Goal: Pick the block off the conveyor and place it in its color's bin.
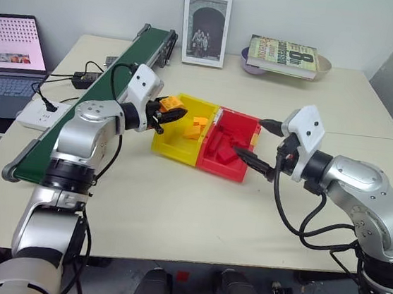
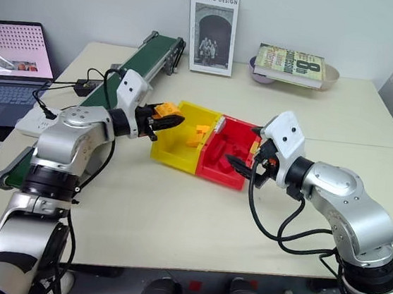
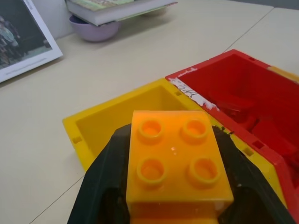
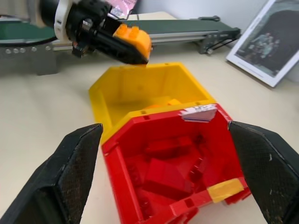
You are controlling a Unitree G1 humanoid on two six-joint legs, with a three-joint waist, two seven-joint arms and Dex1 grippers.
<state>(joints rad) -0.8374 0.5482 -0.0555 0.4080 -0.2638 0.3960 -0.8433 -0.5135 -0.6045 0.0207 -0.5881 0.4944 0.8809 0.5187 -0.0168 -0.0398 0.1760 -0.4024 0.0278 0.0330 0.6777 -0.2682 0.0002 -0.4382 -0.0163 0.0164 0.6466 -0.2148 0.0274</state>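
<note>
gripping block (image 3: 175, 168) over bin (image 3: 100, 119)

An indoor office or robotics lab workspace is shown. A large pale beige table (image 1: 175, 208) is set against a plain white wall. An open laptop (image 1: 7, 61) is seen at the left edge, beside a white power strip (image 1: 40, 116) with black cables plugged in. A small dark-green conveyor (image 1: 96, 93) in a silver frame is laid across the table. 2 joined sorting bins, 1 yellow bin (image 1: 175, 148) and 1 red bin (image 1: 226, 166), are placed near the middle. A graphic design book (image 1: 206, 22) is propped upright against the wall, and another book (image 1: 285, 56) is laid over a purple bowl (image 1: 252, 62).
</note>
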